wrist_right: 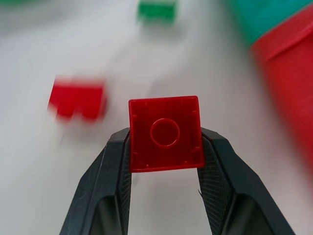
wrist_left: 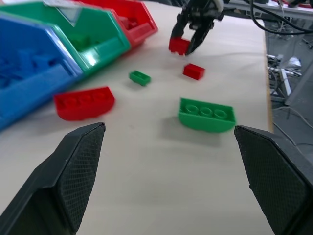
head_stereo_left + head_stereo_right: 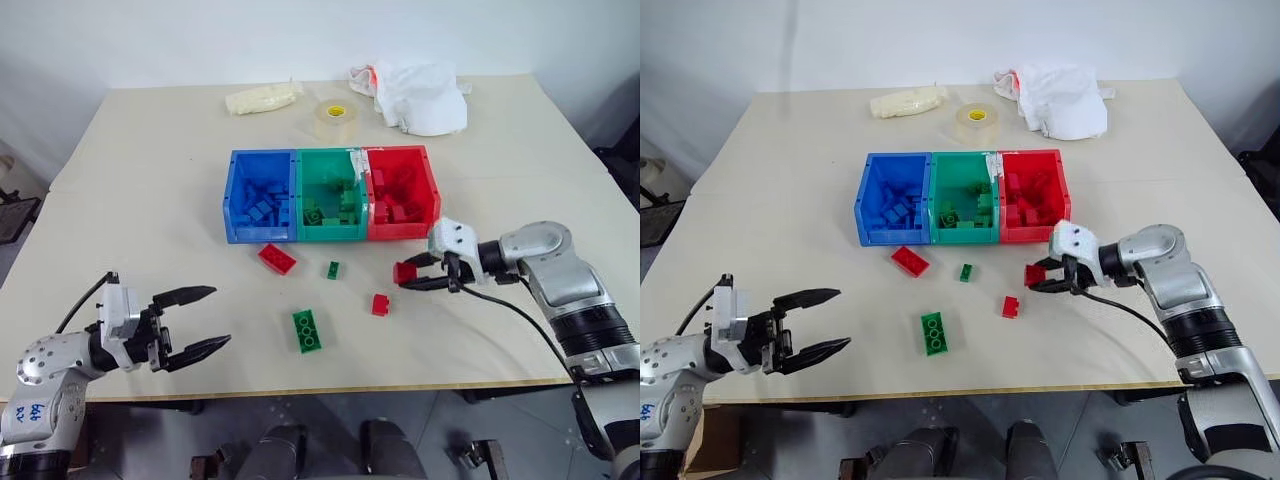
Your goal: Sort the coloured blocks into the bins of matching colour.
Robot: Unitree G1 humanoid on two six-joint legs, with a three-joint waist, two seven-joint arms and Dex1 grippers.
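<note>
Red block [image 1: 165,133], prob. light, stiff & slick, pinched by flat sides in closed right gripper [image 3: 413,277] just above tabletop [image 3: 150,180] nr red bin [image 3: 432,192]; left gripper [image 3: 192,325] wide open, empty.

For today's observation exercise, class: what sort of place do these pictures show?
Probably an indoor robot test room: a plain table against a bare white wall, holding three joined sorting bins, loose blocks and a tape roll.

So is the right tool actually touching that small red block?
Touching. In the right wrist view the red block sits clamped between both fingers of the right tool, pads pressed against its sides.
</note>
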